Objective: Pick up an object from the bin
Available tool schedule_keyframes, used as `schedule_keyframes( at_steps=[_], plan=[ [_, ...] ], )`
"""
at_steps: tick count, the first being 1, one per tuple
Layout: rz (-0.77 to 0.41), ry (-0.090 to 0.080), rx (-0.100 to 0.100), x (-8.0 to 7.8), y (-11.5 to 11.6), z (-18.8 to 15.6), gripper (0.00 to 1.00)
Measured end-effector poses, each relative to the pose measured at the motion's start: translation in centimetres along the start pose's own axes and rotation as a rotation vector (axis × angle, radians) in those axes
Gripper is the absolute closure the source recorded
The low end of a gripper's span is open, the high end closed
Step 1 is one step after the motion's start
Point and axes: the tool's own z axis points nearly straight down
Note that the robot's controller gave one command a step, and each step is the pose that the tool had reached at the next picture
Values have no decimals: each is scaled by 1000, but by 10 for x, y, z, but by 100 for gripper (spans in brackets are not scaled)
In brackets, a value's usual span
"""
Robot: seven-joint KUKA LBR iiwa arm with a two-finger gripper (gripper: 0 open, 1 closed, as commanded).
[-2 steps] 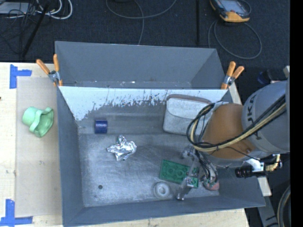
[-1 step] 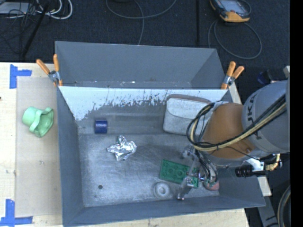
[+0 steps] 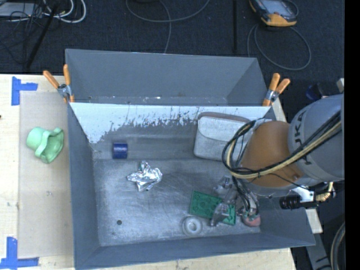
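Looking down from above: my claw is low over the flat green plastic plate, lower right in the grey metal bin. Wide or closed, I cannot tell. Plate's not lifted; grasp and lift remain, I reckon.

Bin: grey metal, matt; I see white scuffs streaking its upper wall.
Foil ball, centre-left: crumpled, shiny metal foil.
Green plate, lower right: looks to me like matt plastic.
Grey pouch, upper right: soft, cloth-like, dull.
Wrist cover: smooth orange, slightly glossy.
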Motion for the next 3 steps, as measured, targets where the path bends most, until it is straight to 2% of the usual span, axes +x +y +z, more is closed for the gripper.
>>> schedule_keyframes(
  at_steps=[1, 2, 3],
  plan=[
    [-4, 6, 1, 0, 0, -21, 100],
    [-9, 4, 0, -2, 0, -70, 100],
    [-14, 6, 1, -3, 0, -92, 100]
  ],
)
